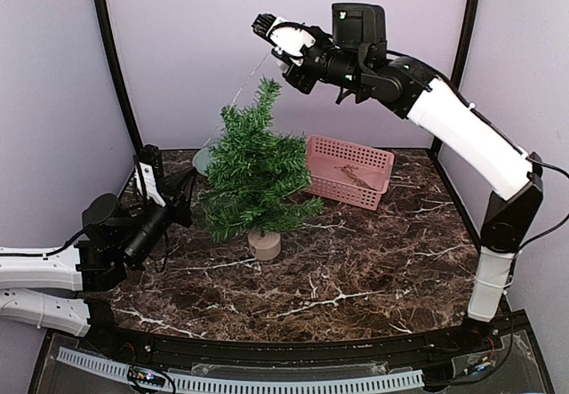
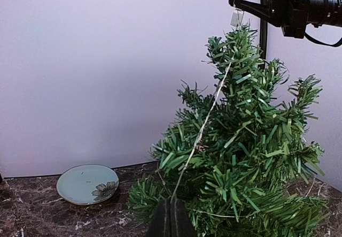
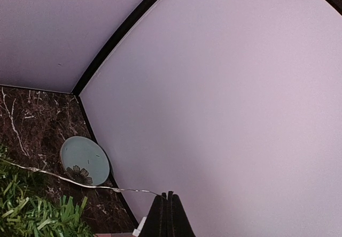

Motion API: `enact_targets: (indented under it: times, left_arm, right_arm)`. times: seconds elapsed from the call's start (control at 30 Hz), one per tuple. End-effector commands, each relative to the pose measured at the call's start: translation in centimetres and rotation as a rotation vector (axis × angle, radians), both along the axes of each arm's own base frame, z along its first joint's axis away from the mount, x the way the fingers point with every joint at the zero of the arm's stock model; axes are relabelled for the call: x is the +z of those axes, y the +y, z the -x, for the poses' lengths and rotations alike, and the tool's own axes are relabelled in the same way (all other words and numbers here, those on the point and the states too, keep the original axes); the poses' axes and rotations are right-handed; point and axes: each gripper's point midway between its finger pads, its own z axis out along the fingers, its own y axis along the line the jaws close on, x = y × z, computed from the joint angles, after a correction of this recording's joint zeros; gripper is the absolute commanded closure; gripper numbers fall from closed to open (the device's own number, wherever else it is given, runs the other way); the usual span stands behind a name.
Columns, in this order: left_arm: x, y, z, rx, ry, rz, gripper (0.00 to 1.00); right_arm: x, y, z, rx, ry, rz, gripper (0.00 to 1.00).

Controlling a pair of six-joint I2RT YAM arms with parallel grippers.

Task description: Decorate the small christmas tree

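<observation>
The small christmas tree stands on its tan base at the middle of the table; it also fills the right half of the left wrist view. A thin pale light wire runs taut from low on the tree's left side up past its top. My left gripper is shut on the wire's lower end, close to the lower branches. My right gripper is shut on the wire's upper end, just above the tree top. A small white tag hangs under it.
A pale green flowered plate lies behind the tree at the left, near the back wall. A pink basket holding a small brown ornament sits right of the tree. Purple walls with black corner posts close in the table.
</observation>
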Motion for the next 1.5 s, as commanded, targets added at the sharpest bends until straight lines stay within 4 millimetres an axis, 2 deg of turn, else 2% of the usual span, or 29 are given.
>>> enact_targets:
  times: [0.0,0.2,0.33,0.43,0.5,0.7,1.07,1.47]
  left_arm:
    - [2.7,0.6,-0.2,0.008,-0.057,0.075,1.0]
    - [3.6,0.2,0.5,-0.039,-0.124,0.084,1.0]
    - [4.0,-0.4,1.3,-0.097,-0.169,0.077,1.0]
    - [4.0,-0.4,1.0,-0.084,-0.163,0.069,1.0]
    - [3.9,-0.2,0.7,-0.062,-0.152,0.07,1.0]
    - [2.8,0.3,-0.4,-0.003,-0.092,0.095,1.0]
    - [0.8,2.0,-2.4,0.107,0.014,0.105,1.0]
    - [-0.9,2.3,-4.3,0.144,0.101,0.097,1.0]
  right_arm:
    - [1.3,1.2,-0.4,0.059,-0.024,-0.056,1.0]
    - [0.8,2.5,-0.5,0.114,-0.025,-0.053,1.0]
    - [1.1,2.9,0.3,0.158,-0.032,-0.061,1.0]
    - [1.6,2.9,0.7,0.172,-0.049,-0.079,1.0]
    - [1.7,3.0,0.2,0.158,-0.061,-0.075,1.0]
    - [-0.6,3.1,-2.4,0.122,-0.029,-0.056,1.0]
    - [-3.6,3.6,-4.5,0.143,0.053,-0.065,1.0]
    - [-9.5,3.3,-6.9,0.137,0.199,-0.053,1.0]
